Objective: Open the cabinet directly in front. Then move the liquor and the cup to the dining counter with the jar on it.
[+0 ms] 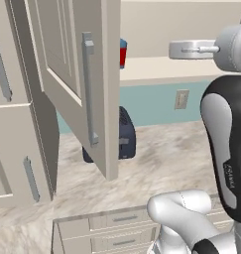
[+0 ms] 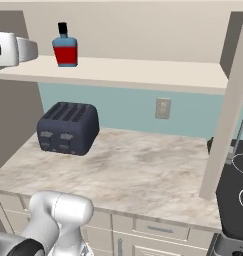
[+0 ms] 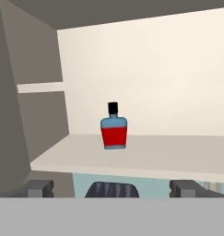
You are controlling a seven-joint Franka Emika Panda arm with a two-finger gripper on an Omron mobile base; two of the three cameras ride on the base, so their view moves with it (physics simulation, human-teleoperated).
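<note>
Cabinet [image 1: 67, 74]: doors open. Liquor [image 3: 114, 129]: upright on shelf, above toaster [image 2: 68, 127]. Gripper [image 3: 111, 188]: jaws wide, empty, short of bottle. Step: reaching for liquor; next, advance, close on body.

dark toaster [image 2: 68, 128] on marbled countertop [image 2: 143, 170], wall outlet [image 2: 163, 108]

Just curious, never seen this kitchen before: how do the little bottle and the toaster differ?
The liquor is blue with a red label and black cap; the toaster is dark all over. The liquor stands up on the cabinet shelf, the toaster below on the marbled counter. The toaster is far bulkier. Both stand upright.
</note>
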